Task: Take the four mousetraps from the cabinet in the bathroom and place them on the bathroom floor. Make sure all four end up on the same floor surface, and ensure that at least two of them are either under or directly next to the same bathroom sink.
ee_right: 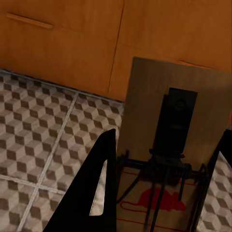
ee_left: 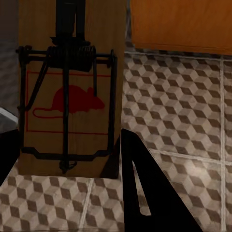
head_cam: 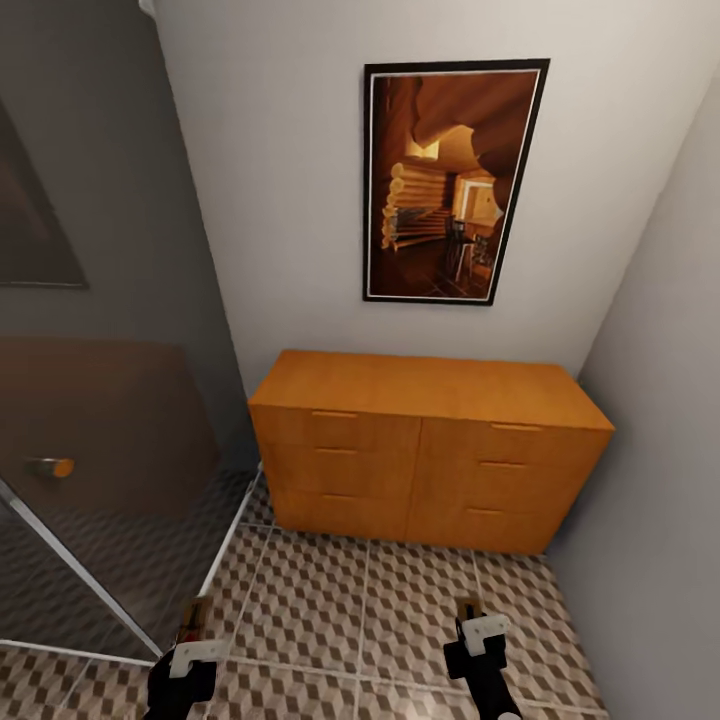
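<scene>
Cabinet (head_cam: 430,450) w/ drawers shut stands vs back wall on cube-tiled bathroom floor (head_cam: 380,610), both arms low in front: left jaws (head_cam: 190,640) clamp one mousetrap (ee_left: 67,92), right jaws (head_cam: 478,625) clamp another mousetrap (ee_right: 169,145).

Ahead of me a dark-framed picture (head_cam: 455,180) of a warm wooden interior hangs on the white far wall (head_cam: 280,200). At my left stands a glass panel (head_cam: 110,440) with a small round knob (head_cam: 50,467).

I have both arms low in front of the cabinet (head_cam: 425,450), left gripper (head_cam: 192,632) and right gripper (head_cam: 476,622) each clamped on a mousetrap (ee_left: 67,92), fingers pointing toward it.
</scene>
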`<state>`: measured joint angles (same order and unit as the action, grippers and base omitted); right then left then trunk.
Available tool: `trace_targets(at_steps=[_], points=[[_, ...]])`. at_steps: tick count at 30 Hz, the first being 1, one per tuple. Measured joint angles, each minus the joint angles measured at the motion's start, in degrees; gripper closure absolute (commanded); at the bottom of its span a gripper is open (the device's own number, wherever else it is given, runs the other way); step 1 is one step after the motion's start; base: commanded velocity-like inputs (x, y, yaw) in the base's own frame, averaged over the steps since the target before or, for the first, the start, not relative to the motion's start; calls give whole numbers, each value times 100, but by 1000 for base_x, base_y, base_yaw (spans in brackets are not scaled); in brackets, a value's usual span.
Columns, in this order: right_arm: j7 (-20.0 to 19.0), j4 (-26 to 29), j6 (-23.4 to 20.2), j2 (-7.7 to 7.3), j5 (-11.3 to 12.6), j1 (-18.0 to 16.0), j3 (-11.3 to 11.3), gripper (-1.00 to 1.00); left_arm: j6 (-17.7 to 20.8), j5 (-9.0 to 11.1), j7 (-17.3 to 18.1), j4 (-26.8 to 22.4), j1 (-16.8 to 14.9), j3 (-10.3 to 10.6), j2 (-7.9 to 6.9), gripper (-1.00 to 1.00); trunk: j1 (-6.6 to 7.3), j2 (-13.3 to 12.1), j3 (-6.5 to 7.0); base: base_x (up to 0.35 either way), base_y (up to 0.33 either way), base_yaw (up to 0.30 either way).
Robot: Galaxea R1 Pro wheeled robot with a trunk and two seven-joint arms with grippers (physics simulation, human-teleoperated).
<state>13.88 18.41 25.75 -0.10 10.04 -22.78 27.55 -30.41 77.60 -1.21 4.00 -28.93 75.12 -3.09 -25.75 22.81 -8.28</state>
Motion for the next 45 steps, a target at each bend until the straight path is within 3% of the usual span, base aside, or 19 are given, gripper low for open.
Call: trace_targets(at_steps=[36,45], points=[[3,-208,1,11,10,-1,-3,100,0,-6,0,0,2,5,8,100,0,0,0,0,0,286],[15,-226,13,-104,2,-4,-31,100,-1,-2,0,-1,0,1,0,100,0,0,0,0,0,284]])
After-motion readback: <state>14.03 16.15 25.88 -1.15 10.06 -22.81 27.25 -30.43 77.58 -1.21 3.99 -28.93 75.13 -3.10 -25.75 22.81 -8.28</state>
